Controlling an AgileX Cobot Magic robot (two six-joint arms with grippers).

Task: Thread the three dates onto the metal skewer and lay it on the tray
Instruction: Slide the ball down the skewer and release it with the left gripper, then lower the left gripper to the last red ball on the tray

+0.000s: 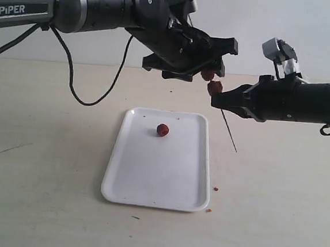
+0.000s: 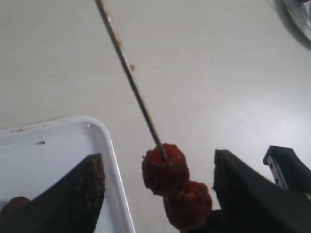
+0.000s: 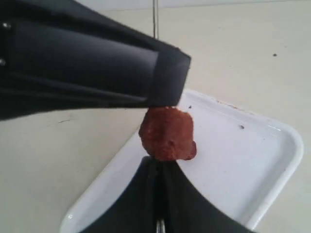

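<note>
in the exterior view we see the left claw [image 1: 208,62] open, its jaws standing either side of two dates [image 1: 214,87] threaded on the metal skewer [image 1: 230,135]. the right claw [image 1: 218,100] is closed on the skewer, which slants down toward the surface [image 1: 275,185] just beside the tray [image 1: 148,185]. a third date [image 1: 162,129] lies on the tray.

in the left wrist view the two dates [image 2: 165,170] touch each other on the skewer [image 2: 131,77], clear of both fingers [image 2: 80,194].

in the right wrist view one of the two dates [image 3: 167,133] sits just past the right claw's closed tips, above the tray [image 3: 233,160].
</note>
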